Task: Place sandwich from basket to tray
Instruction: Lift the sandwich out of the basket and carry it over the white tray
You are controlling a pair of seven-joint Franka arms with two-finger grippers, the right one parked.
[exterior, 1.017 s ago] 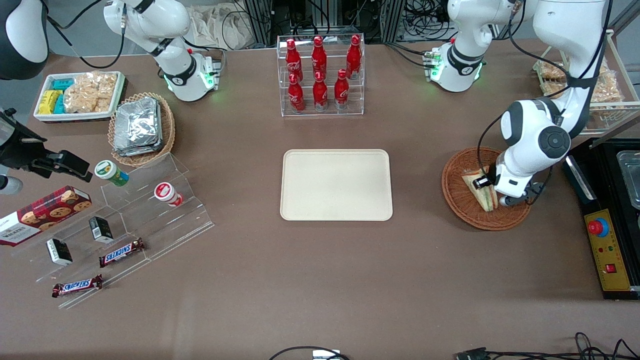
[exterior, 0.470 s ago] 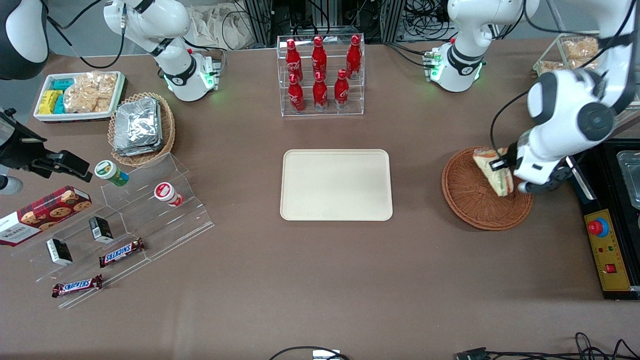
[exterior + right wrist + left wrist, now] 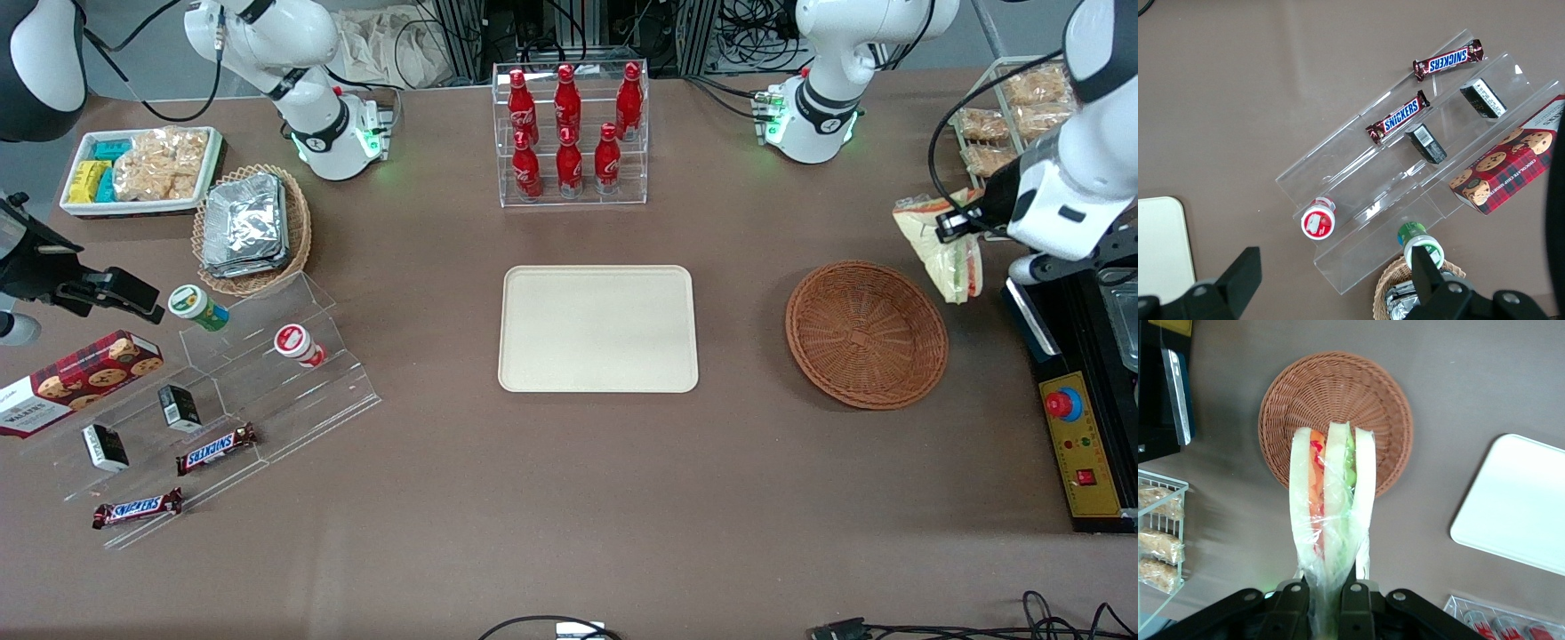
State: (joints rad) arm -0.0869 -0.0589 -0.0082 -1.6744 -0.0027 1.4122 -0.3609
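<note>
Brown tabletop with snack displays. Gripper (image 3: 949, 224) pinches the sandwich (image 3: 944, 247) by its wrap, hanging high above the table just beside the empty basket (image 3: 866, 333). Carry level toward the tray (image 3: 597, 328), lower before releasing; the loose wrap may slip.

red bottles (image 3: 569, 133) in a clear rack, foil packs (image 3: 244, 224) in a tan basket, two snickers bars (image 3: 216, 449) on clear steps.

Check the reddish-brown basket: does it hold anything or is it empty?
Empty. The basket shows only bare weave; the gripper holds the sandwich in the air above the table beside it.
</note>
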